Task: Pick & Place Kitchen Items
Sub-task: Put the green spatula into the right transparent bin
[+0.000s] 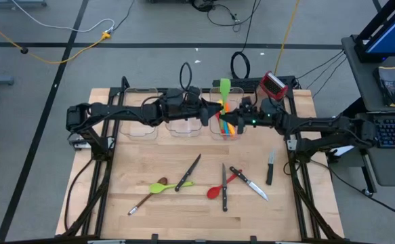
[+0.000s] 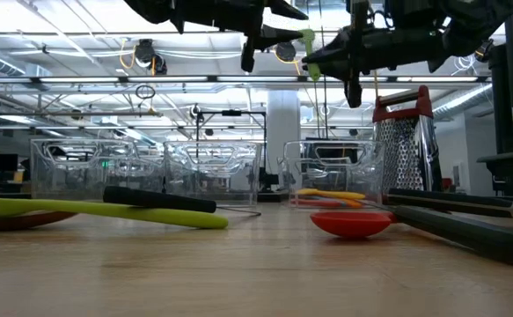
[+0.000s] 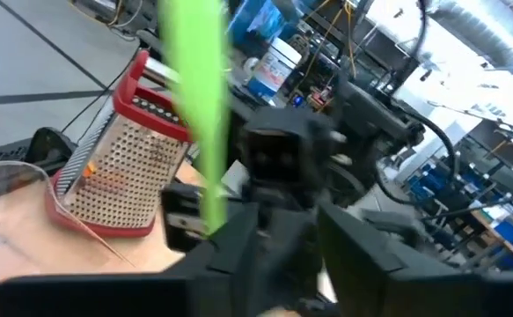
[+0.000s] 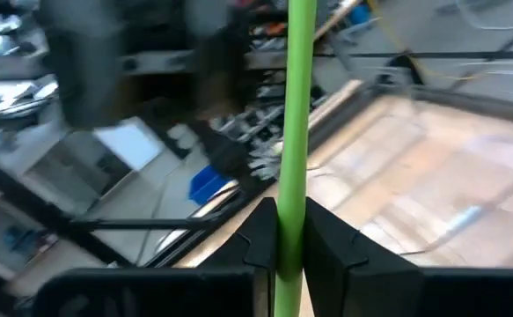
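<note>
**Bin Contents and Utensil Positions at the Handover Point**

Three clear plastic bins stand in a row along the far edge of the wooden table (image 1: 143, 217). The left bin (image 1: 137, 122) and the middle bin (image 1: 183, 126) show no contents that can be made out from above; both are partly covered by the left arm. The right bin (image 1: 230, 127) holds several utensils, among them orange, yellow, blue and pink pieces, lying together in a bundle. In the low view the same bin shows a yellow and a red item resting on its floor.

A red-and-steel box grater (image 1: 274, 84) stands just beyond the right bin, at the far right of the table.

Both arms meet above the right bin. The right gripper (image 4: 291, 231) has its jaws pinched on the handle of a green spatula (image 1: 225, 90), whose blade points toward the far edge. The left gripper (image 1: 209, 112) sits beside the same handle; its jaws appear partly spread, and contact with the handle cannot be confirmed.

On the near half of the table, apart from the bins, lie:
- a green spoon (image 1: 162, 186), crossed by a black-handled knife (image 1: 188, 172);
- a brown-handled utensil (image 1: 145, 198) beside them;
- a red spoon (image 1: 219, 188), crossed by a second knife (image 1: 224, 187);
- a third knife (image 1: 248, 182) just right of it;
- a short knife (image 1: 270, 167) near the right edge.
</note>
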### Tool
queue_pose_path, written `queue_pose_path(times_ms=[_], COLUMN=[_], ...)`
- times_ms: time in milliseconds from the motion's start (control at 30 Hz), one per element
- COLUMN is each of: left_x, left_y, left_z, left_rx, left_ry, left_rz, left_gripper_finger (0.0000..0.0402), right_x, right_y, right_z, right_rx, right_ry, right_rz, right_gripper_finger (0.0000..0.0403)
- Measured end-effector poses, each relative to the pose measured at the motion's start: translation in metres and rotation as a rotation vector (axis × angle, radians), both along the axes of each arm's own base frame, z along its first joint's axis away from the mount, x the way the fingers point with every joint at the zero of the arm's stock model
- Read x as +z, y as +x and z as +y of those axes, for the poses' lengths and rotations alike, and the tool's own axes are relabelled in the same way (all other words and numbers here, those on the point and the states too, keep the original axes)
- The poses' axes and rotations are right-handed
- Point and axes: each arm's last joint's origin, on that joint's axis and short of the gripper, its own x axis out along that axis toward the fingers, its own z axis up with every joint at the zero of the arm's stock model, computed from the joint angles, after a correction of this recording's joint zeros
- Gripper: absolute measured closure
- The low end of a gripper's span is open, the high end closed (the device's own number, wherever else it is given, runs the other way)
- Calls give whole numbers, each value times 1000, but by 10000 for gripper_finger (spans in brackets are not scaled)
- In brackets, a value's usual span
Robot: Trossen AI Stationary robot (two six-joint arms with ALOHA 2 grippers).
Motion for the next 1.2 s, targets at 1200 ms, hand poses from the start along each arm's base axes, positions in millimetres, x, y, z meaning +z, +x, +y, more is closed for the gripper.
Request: queue_pose_path(times_ms=[1200], left_x=[7], left_y=[-25], left_z=[25], left_rx=[49], left_ry=[286], left_rz=[209], left_gripper_finger=[146], right_x=[14], right_y=[8], right_z=[-21], right_rx=[-295], right_ry=[-64], right_rz=[555], right_gripper_finger=[379])
